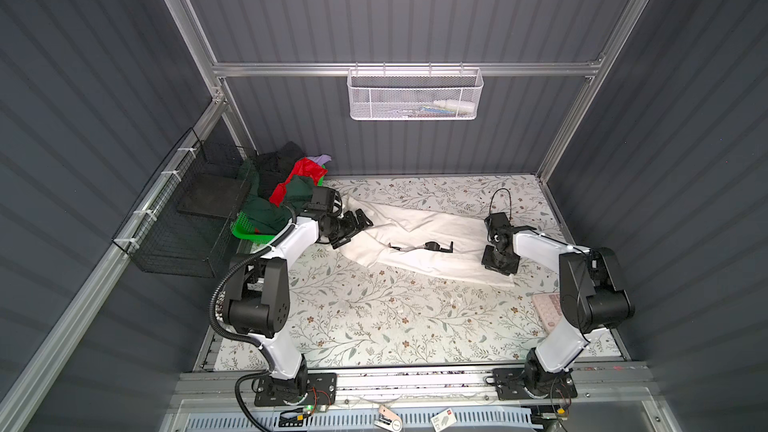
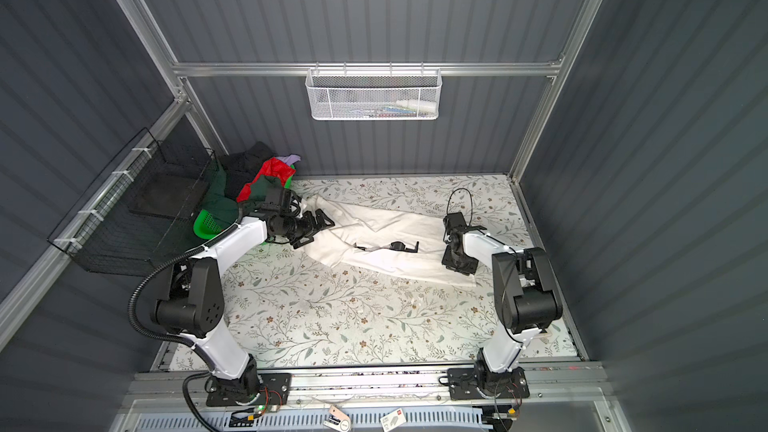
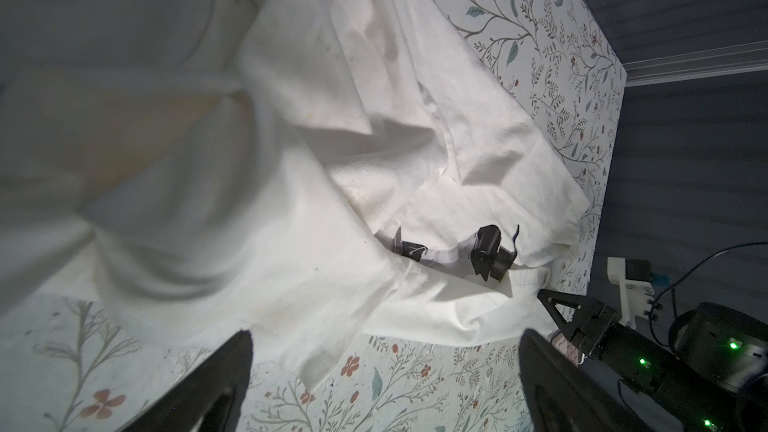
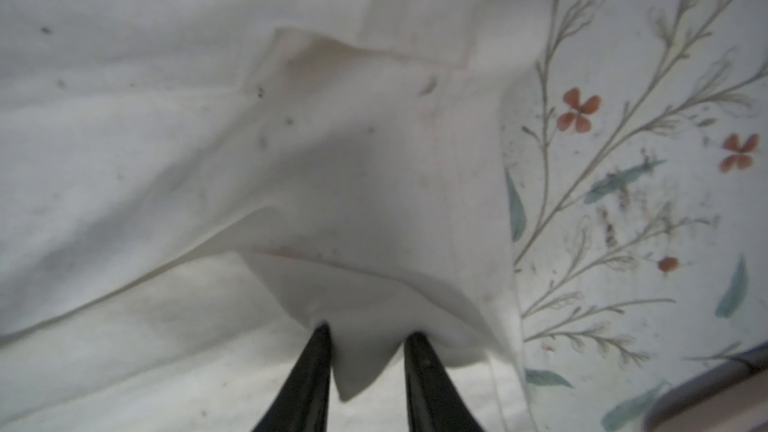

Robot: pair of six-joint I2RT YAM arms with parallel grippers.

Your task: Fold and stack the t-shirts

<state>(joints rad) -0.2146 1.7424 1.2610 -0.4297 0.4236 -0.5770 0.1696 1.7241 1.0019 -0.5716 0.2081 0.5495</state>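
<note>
A large cream-white t-shirt lies crumpled across the back half of the table, a strip of its black-grey print showing in a fold. My left gripper hovers open at the shirt's left end, with only a hem edge and table between its fingers. My right gripper points down at the shirt's right end, its fingertips pressed into a fold of the white cloth. Dark green, red, black and lavender t-shirts are heaped in the green basket.
A black wire cage hangs off the left wall beside the basket. A white mesh basket hangs on the back rail. A pink flat object lies by the right arm's elbow. Floral table cover spreads in front of the shirt.
</note>
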